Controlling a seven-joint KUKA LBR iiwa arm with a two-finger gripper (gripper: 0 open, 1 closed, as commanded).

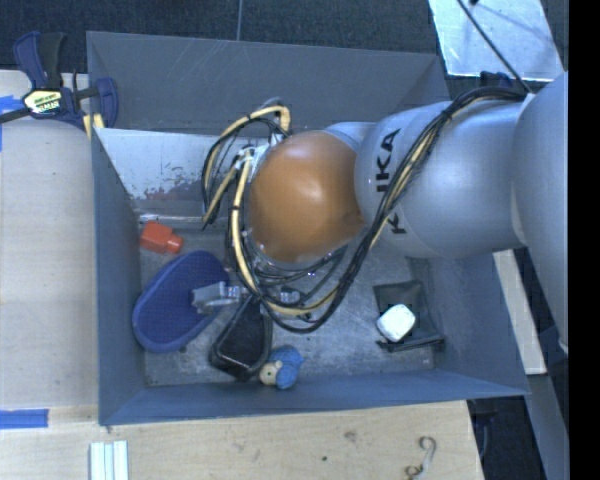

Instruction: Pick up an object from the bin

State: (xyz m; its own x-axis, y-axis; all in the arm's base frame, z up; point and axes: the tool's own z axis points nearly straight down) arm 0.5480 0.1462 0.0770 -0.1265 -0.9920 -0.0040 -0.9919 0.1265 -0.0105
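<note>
Camera view showed the claw (220, 294) low beside the blue oval dish (165, 313), which lay just left of it in the view. Whether the claw was open or shut could not be told.

We're looking into a robotics lab here: a big silver arm (460, 183) with KUKA lettering, cables (223, 163) looped round its orange cover (300, 198), hangs over a grey metal bin (280, 63) of odds and ends beside a pale wooden counter (40, 268).
</note>
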